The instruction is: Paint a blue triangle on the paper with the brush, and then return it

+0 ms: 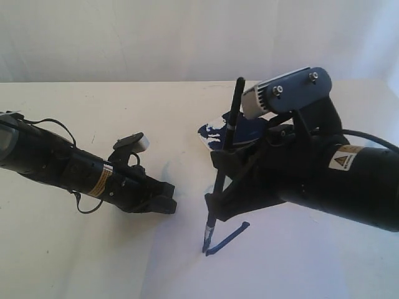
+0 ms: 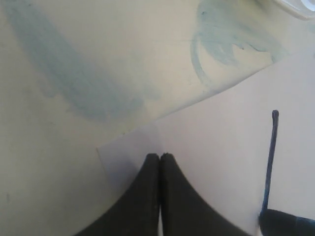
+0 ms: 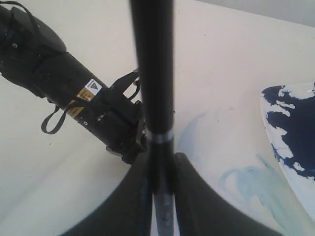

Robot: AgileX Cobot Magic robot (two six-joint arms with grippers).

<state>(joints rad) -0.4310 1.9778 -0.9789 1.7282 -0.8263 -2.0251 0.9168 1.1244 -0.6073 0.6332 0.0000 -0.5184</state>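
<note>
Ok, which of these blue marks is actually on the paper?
The thin dark-blue line at the brush tip. The pale smears lie on bare table; the dark blotch is on the plate.

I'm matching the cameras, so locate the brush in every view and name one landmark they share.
Exterior view: the brush stands near-upright right of centre, gripped by the right pincer.
Left wrist view: not clearly in it; a dark shape at that picture's lower right edge may be its tip.
Right wrist view: it runs down the middle, through that pincer.
Shared landmark: the left pincer.
</note>
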